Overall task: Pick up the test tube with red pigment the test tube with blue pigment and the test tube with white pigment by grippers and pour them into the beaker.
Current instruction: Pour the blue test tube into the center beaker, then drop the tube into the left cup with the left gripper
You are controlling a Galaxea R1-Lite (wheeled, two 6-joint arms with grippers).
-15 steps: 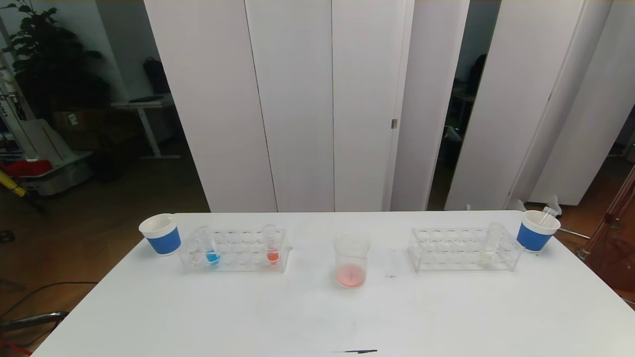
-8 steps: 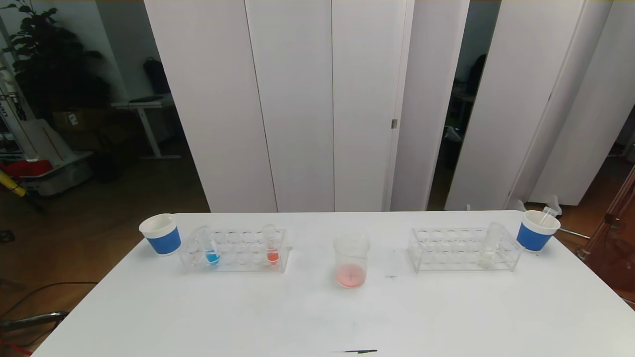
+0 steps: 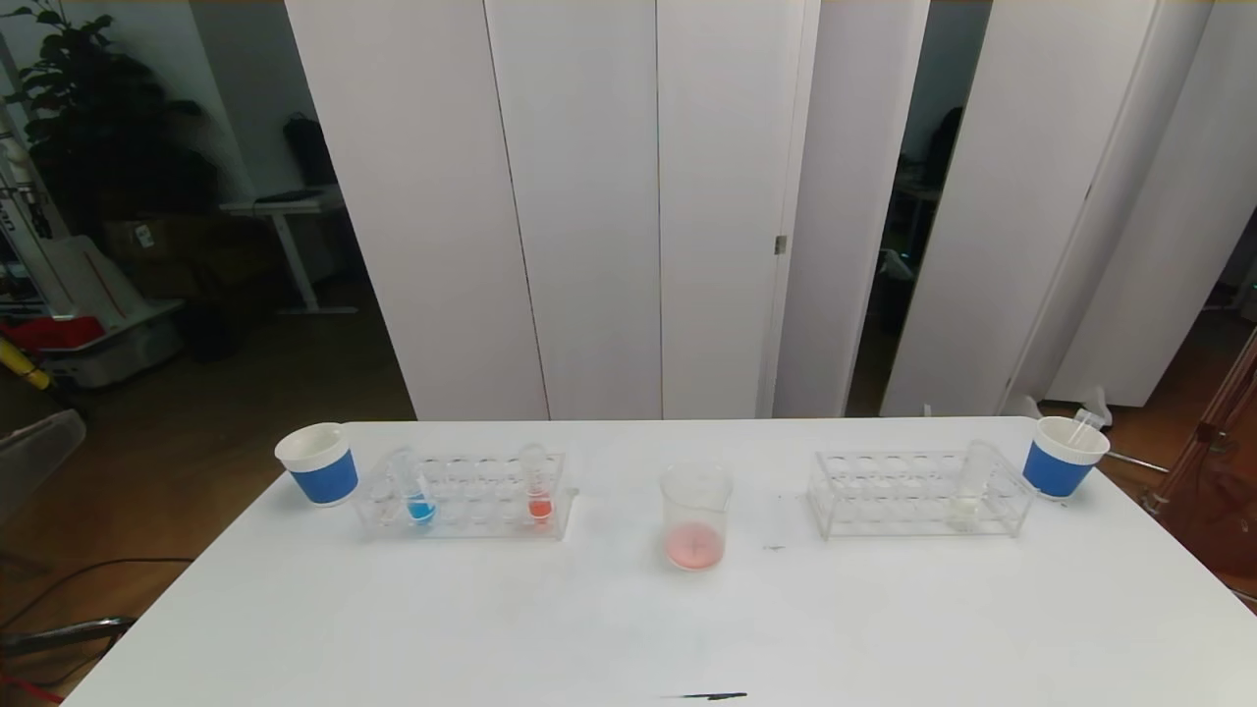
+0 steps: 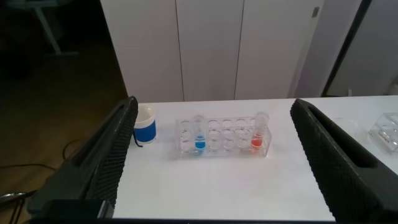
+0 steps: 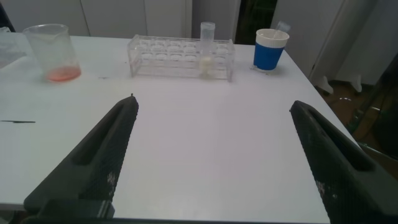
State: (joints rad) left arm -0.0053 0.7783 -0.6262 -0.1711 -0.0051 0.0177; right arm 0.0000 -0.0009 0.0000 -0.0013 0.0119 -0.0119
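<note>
Clear glass beaker [image 3: 695, 516], pink residue inside, mid white table [image 3: 628, 628]. Blue-tipped test tube [image 3: 416, 491] in left clear rack [image 3: 462, 496]; whitish-tipped test tube [image 5: 206, 50], contents faint, in right rack [image 3: 918, 494]. Both grippers [image 4: 211, 162] [image 5: 211, 155] spread wide, empty, over bare near edge.

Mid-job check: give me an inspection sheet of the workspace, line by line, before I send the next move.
Surface: white table, one short dark mark near the front edge.
Job's things: beaker at centre with reddish residue at the bottom; blue-pigment tube and red-pigment tube upright in the left rack; white-pigment tube in the right rack.
Clutter: blue paper cup at the left end; another at the right end with a thin white item inside.
Grippers: left tool open, back from the left rack; right tool open, facing the right rack; both empty.
Cables: nothing seen on the table.
Surroundings: white partition panels behind.
</note>
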